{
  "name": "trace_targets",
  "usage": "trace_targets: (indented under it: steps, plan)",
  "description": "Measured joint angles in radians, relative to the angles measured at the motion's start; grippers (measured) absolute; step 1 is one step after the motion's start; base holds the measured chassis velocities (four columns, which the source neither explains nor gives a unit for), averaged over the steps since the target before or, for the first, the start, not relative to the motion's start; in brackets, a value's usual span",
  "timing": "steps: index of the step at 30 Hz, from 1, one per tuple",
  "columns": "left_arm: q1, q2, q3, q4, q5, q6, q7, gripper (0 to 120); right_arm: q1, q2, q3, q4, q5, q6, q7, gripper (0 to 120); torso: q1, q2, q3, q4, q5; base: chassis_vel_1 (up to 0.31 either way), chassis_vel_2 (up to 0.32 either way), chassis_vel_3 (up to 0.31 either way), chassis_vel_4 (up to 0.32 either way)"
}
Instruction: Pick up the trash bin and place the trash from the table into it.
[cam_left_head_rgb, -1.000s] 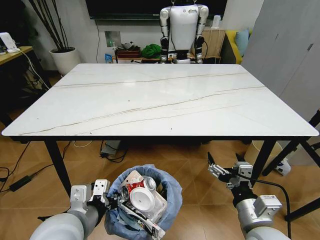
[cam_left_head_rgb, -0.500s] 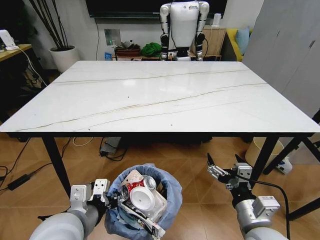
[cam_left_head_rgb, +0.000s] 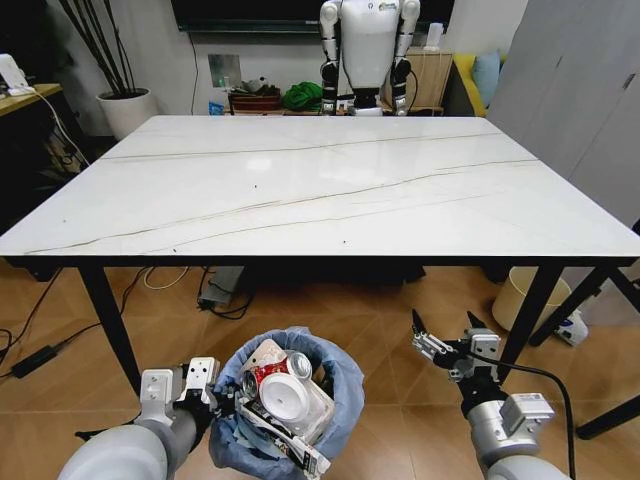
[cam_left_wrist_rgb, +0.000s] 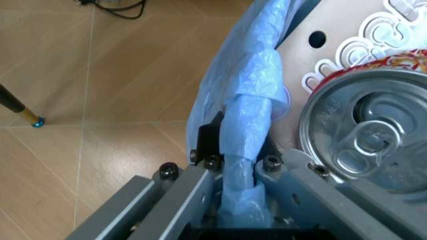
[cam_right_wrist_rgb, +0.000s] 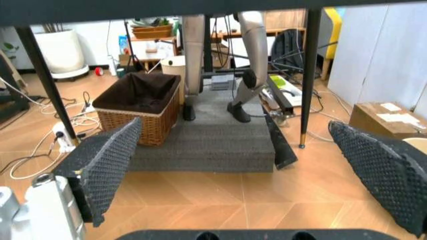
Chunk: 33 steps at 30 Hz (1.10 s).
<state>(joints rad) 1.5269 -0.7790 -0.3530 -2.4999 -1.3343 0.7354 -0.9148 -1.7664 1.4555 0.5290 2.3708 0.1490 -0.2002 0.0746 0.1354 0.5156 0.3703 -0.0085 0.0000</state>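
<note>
Head view: the table (cam_left_head_rgb: 300, 190) with white marble-look top and black edge fills the middle, its top bare of litter, thin grey veins running across. Below its near edge, over the wooden floor, the trash bin (cam_left_head_rgb: 340, 395) with crinkled light-blue bag sits low at the left, stuffed with the trash (cam_left_head_rgb: 285, 395): a red drink can, a round white lid, a white container and a long black-white packet poking over the near rim. Left gripper (cam_left_head_rgb: 215, 392) is at the bin's left rim, fingers clamped on the bag edge. Right gripper (cam_left_head_rgb: 442, 337) hangs to the right of the bin, well apart from it, below table level, fingers spread wide with nothing between them. A cream-coloured round bin (cam_left_head_rgb: 517, 295) stands on the floor behind the right table leg; a white humanoid robot (cam_left_head_rgb: 367, 45) stands past the far edge. Left wrist view: the left gripper's jaws pinch a bunched fold of the blue bag (cam_left_wrist_rgb: 250, 125), gripping it tight; the can top (cam_left_wrist_rgb: 363, 135) with pull tab lies just beside, touching the white perforated piece (cam_left_wrist_rgb: 347, 35). Right wrist view: both black textured pads (cam_right_wrist_rgb: 110, 162) stand wide apart, empty; beyond them a wicker basket (cam_right_wrist_rgb: 137, 117) with dark liner, a grey mat (cam_right_wrist_rgb: 207, 142), and black table legs (cam_right_wrist_rgb: 308, 75).
</note>
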Motion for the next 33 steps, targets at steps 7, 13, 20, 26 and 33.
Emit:
trace_targets:
  steps: [7, 13, 20, 26, 33]
  plan:
    - [0.0, 0.002, -0.003, 0.0, 0.002, 0.0, 0.0, 0, 0.001, 0.001, -0.003, -0.006, -0.003, 0.003, 0.001, 100, -0.011, -0.029, -0.017, 0.0, 0.0, 0.0, 0.0, 0.0, 0.0]
    - [-0.002, 0.005, -0.004, 0.0, 0.003, 0.0, 0.0, 0, 0.003, 0.001, -0.003, -0.01, -0.002, 0.003, 0.001, 100, -0.02, -0.051, -0.031, 0.0, 0.0, 0.0, 0.0, 0.0, 0.0]
    - [-0.002, 0.007, -0.008, 0.0, 0.004, 0.0, 0.0, 0, 0.006, 0.004, -0.003, -0.016, -0.002, 0.004, 0.002, 100, -0.031, -0.077, -0.046, 0.0, 0.0, 0.0, 0.0, 0.0, 0.0]
    - [-0.002, 0.008, -0.01, 0.0, 0.004, 0.0, -0.001, 0, 0.009, 0.006, -0.003, -0.018, -0.002, 0.005, 0.003, 100, -0.04, -0.105, -0.065, 0.0, 0.0, 0.0, 0.0, 0.0, 0.0]
    - [-0.002, 0.003, -0.01, 0.0, 0.004, 0.0, -0.001, 0, 0.007, 0.007, -0.003, -0.018, -0.003, 0.006, 0.003, 100, -0.051, -0.133, -0.082, 0.0, 0.0, 0.0, 0.0, 0.0, 0.0]
